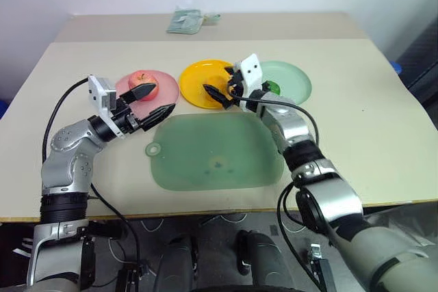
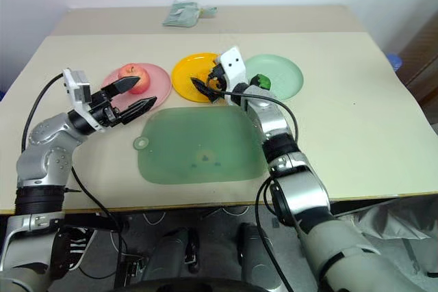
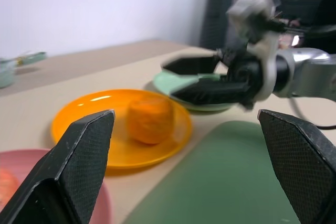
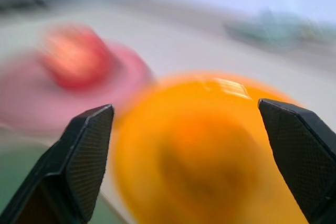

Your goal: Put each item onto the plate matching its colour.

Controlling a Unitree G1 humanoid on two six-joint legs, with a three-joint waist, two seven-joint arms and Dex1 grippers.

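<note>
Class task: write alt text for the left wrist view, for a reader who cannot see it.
An orange fruit sits on a yellow-orange plate on a beige table, framed between the left gripper's open black fingers. Beyond it, the right gripper hovers open, a pale green plate behind it, with a translucent green board in front.

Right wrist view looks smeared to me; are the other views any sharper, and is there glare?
Right wrist view: the orange fruit and apple are blurred. Left wrist view: the orange fruit is somewhat blurred, the right gripper slightly smeared, with glare on the yellow-orange plate. Both eye views: evenly lit and sharp.
</note>
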